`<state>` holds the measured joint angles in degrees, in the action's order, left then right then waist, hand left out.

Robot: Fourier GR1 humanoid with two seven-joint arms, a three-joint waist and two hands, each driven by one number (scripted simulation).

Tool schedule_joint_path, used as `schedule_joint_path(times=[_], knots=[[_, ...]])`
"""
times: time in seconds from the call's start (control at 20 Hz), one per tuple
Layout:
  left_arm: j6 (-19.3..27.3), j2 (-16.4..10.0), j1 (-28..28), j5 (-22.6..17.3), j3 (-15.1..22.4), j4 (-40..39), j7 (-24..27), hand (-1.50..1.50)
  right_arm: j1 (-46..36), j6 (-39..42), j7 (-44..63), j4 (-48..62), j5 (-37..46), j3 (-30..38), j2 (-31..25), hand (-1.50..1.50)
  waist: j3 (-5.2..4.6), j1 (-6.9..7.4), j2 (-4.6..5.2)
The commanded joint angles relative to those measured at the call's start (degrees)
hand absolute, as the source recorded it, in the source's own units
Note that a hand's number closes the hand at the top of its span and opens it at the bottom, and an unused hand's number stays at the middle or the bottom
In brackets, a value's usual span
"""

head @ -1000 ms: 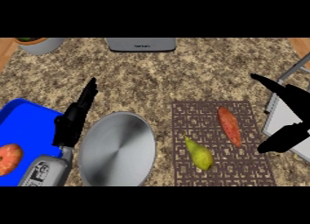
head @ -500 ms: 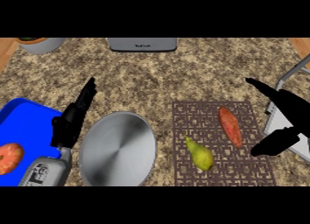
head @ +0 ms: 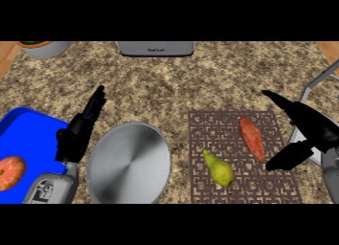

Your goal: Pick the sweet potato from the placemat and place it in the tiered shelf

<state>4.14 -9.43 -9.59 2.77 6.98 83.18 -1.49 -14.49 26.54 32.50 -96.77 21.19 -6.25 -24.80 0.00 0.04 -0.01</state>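
Hovering open and empty, the right robot hand (head: 315,131) has the sweet potato (head: 252,139) just to its left, untouched on the placemat (head: 208,127). Grasping it and carrying it to the tiered shelf (head: 325,74) are not yet done.

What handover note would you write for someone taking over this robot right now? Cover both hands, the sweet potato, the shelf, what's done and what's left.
Left hand: open, resting between the blue tray and the round plate, holding nothing.
Right hand: open, at the placemat's right edge beside the sweet potato, not touching it.
Sweet potato: on the placemat, a pear beside it.
Tiered shelf: its grey frame and parts of its white tiers show, at the right edge.
Done: nothing picked.
Left: grasp the sweet potato, lift it, place it in the shelf.
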Motion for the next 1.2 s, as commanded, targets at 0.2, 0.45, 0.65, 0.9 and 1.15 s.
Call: schedule_joint_path(times=[0.2,0.45,0.65,0.9,1.15], knots=[[-2.73,0.44,1.80,1.07,-1.95,2.94,-1.74,0.00,-1.54,2.64,-1.80,4.16,5.95,0.97,3.50,-1.50,0.00,0.08,0.00],[-1.80,2.32,-0.35,2.92,-2.35,0.52,-1.24,0.00,1.01,2.19,-3.27,3.69,10.12,0.33,4.42,-1.50,0.00,-0.05,0.00],[-1.53,3.04,-3.77,3.87,-3.51,-0.71,-2.84,0.00,-0.42,2.07,-4.93,6.71,11.64,1.52,5.95,-1.50,0.00,-0.02,0.01],[-4.12,2.69,-0.06,2.55,-5.01,-3.89,3.36,0.00,-3.66,-2.38,-9.56,16.44,16.62,1.16,7.91,-1.50,0.00,0.15,0.07],[-2.24,5.39,-1.02,5.43,-2.72,-0.55,-0.46,0.00,-2.93,-1.71,-9.74,16.79,18.71,0.65,9.99,-1.50,0.01,0.10,0.03]])
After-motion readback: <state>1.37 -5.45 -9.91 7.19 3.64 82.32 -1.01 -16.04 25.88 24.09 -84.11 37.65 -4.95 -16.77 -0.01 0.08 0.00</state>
